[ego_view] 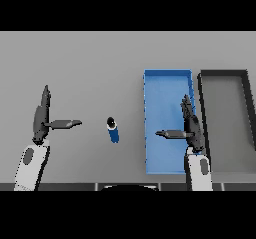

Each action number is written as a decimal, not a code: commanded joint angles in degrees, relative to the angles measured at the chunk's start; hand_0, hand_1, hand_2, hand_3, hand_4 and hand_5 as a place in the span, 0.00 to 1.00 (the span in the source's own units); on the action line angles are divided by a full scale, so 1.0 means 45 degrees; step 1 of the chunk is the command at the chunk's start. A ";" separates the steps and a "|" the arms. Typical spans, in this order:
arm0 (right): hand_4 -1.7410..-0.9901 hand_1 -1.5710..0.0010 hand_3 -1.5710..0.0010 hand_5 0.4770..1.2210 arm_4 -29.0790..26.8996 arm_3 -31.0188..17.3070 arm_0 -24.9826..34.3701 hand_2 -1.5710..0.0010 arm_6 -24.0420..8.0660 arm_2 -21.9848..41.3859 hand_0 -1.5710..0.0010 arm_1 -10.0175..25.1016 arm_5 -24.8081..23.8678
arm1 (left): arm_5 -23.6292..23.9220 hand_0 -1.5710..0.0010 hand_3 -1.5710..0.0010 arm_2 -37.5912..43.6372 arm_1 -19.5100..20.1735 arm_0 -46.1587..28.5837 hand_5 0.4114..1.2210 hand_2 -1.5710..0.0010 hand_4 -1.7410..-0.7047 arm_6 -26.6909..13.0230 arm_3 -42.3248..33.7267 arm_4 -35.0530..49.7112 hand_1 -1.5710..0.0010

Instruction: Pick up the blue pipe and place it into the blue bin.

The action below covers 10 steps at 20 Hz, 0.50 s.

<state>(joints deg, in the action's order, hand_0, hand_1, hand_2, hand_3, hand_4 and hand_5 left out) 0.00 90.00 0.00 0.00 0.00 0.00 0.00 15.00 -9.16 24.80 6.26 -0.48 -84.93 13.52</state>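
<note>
A short blue pipe point(113, 130) with a dark open end stands upright on the grey table between my two hands. The blue bin point(161, 83), a long rectangular tray, stands to its right. My right hand point(192, 124) hovers over the bin's right half, fingers straight and thumb pointing left, holding nothing. At the left, my left hand point(41, 117) is open too, its thumb stretched toward the pipe with a clear gap between them.
A dark grey bin point(224, 74) stands right beside the blue bin, at the table's right side. Bare table stretches behind the pipe and the left hand.
</note>
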 commanded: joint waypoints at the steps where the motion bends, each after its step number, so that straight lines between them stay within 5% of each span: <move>1: 0.71 1.00 1.00 0.20 -0.0013 -0.0008 0.0013 1.00 -0.0009 -0.0015 1.00 0.0012 -0.0007 | 0.0013 1.00 1.00 -0.0003 -0.0015 0.0014 0.22 1.00 0.75 0.0048 0.0000 -0.0006 1.00; 6: 0.71 1.00 1.00 0.20 -0.0172 -0.0046 -0.0004 1.00 0.0062 -0.0165 1.00 0.0175 0.0123 | 0.0036 1.00 1.00 -0.0003 0.0020 0.0080 0.22 1.00 0.75 0.0050 -0.0090 -0.0018 1.00; 8: 0.72 1.00 1.00 0.20 0.1431 0.0782 -0.0705 1.00 0.1563 0.0457 1.00 0.1511 0.0300 | -0.2006 1.00 1.00 -0.0576 0.1262 -0.0515 0.22 1.00 0.75 0.1263 0.0025 -0.0260 1.00; 10: 0.72 1.00 1.00 0.20 0.2022 0.1307 -0.1252 1.00 0.1834 0.0862 1.00 0.1839 0.0445 | -0.2888 1.00 1.00 -0.0652 0.1791 -0.0532 0.22 1.00 0.75 0.1808 0.0337 -0.0285 1.00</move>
<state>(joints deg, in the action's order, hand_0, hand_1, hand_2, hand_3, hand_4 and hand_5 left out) 9.10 95.87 -5.67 8.42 3.88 8.28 2.03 2.01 -12.08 32.89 3.85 7.60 -83.41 12.24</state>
